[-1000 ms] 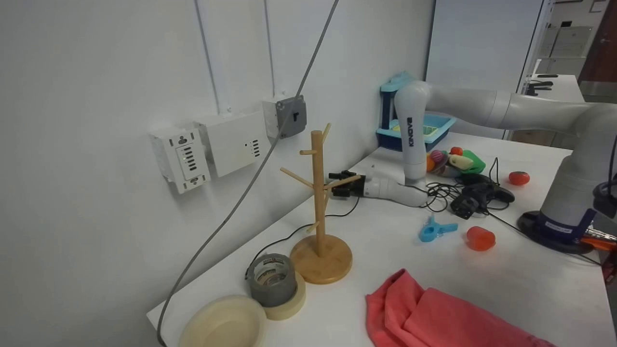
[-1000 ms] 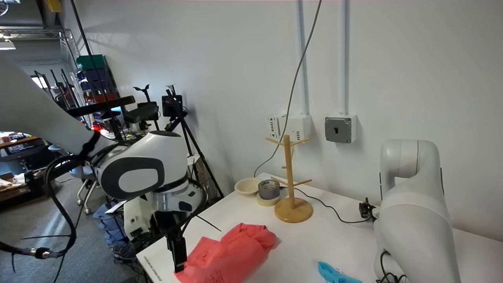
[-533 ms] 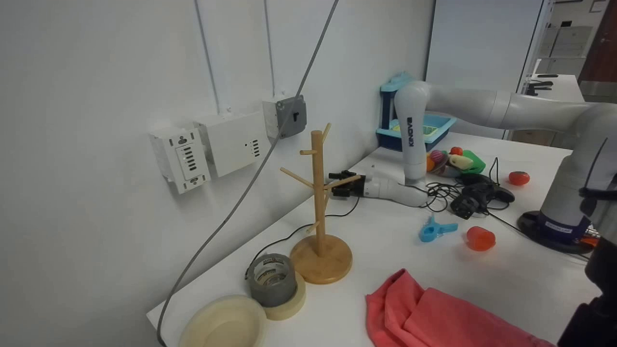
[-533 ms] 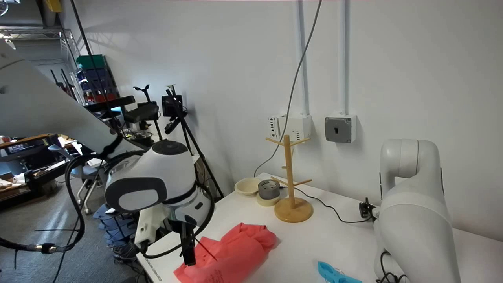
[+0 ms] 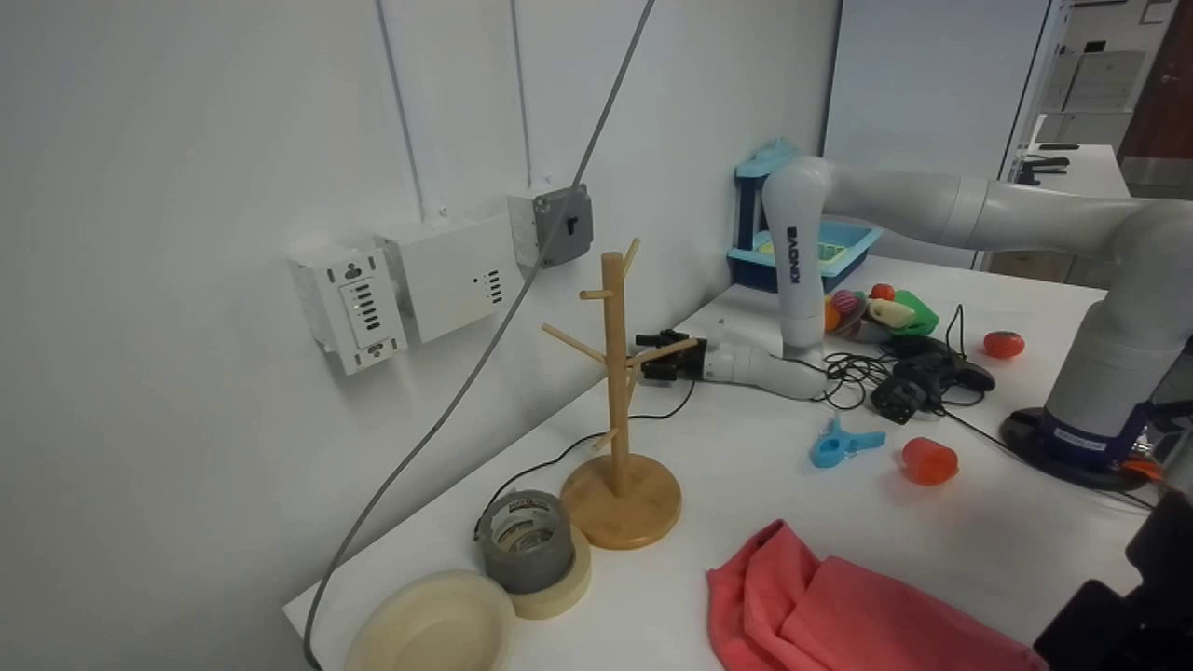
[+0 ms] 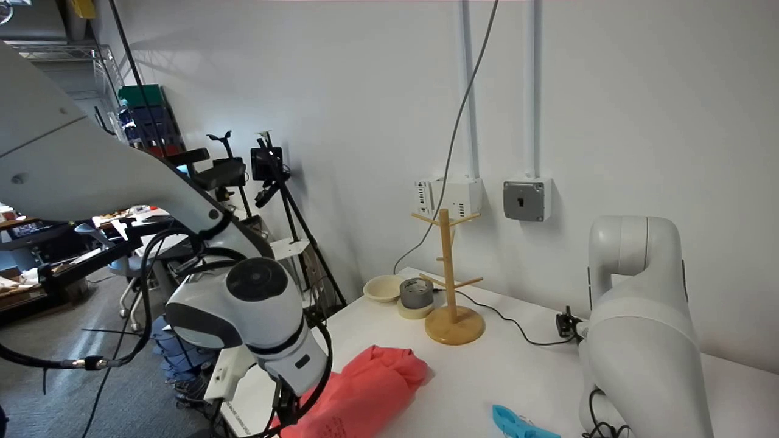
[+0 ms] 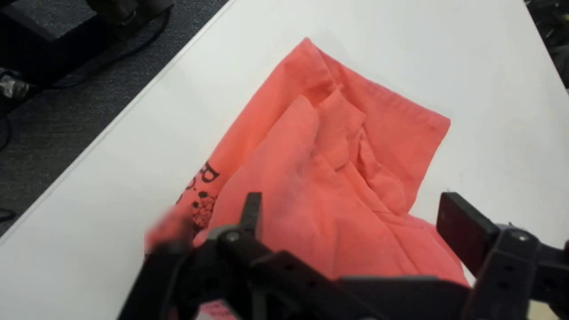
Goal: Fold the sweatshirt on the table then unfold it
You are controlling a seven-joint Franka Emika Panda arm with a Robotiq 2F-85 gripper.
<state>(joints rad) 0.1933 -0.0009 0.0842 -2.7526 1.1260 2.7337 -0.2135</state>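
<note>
Loose layers could come up together

The sweatshirt (image 7: 320, 178) lies on the table (image 7: 489, 111) beneath the gripper (image 7: 353, 211) and reaches out ahead of its fingertips, folded over on itself and rumpled, a dark print (image 7: 205, 202) showing just outside one finger. The fingers stand wide apart, pinching nothing; whether a tip touches the cloth I cannot tell.

The bunching looks the likeliest source of trouble. With folds heaped between the fingers, closing here might catch several layers at once, so the whole bundle would lift or slide instead of one flap turning. Closing too high could let the pads skim off the soft top with nothing; dropping too low could drive the tips against the hard table.

Out on the print's side of the gripper the table ends, and a long drag that way might carry the sweatshirt over the edge. A black cable (image 6: 330, 359) loops down beside the gripper in an exterior view, crossing in front of the cloth; hanging so low, it could brush a fold out of place. Beyond the sweatshirt from the gripper, in both exterior views, is a wooden stand (image 6: 450, 292), well apart, a hazard only if cloth is swept that far.
</note>
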